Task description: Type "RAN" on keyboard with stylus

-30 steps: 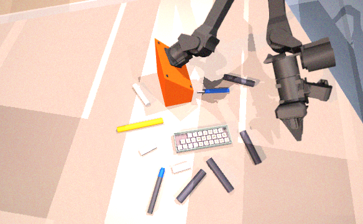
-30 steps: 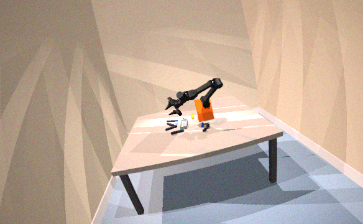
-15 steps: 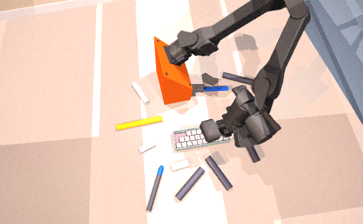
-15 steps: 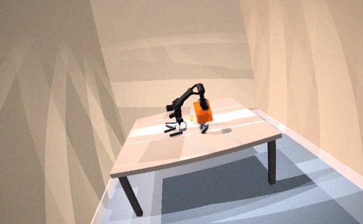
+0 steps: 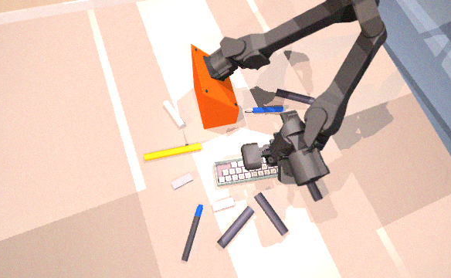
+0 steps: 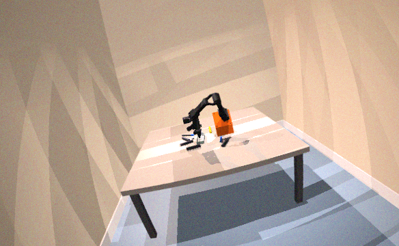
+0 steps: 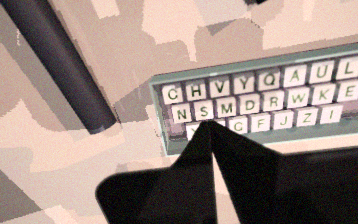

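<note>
Pale wooden table (image 6: 240,155) on dark legs, tan walls, blue-grey floor.

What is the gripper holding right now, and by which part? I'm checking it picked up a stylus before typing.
Nothing. The gripper is shut with its fingertips together over the keyboard, no stylus between them.

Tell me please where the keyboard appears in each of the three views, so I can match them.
Top: the keyboard lies low of centre, its right end hidden under the wrist, below the orange block.
Exterior: a small pale patch on the table, under the arm, left of the orange block.
Wrist: upper right, letters readable, with the shut fingers touching its lower left corner.
Shared landmark: the dark cylinder beside the keyboard.
</note>
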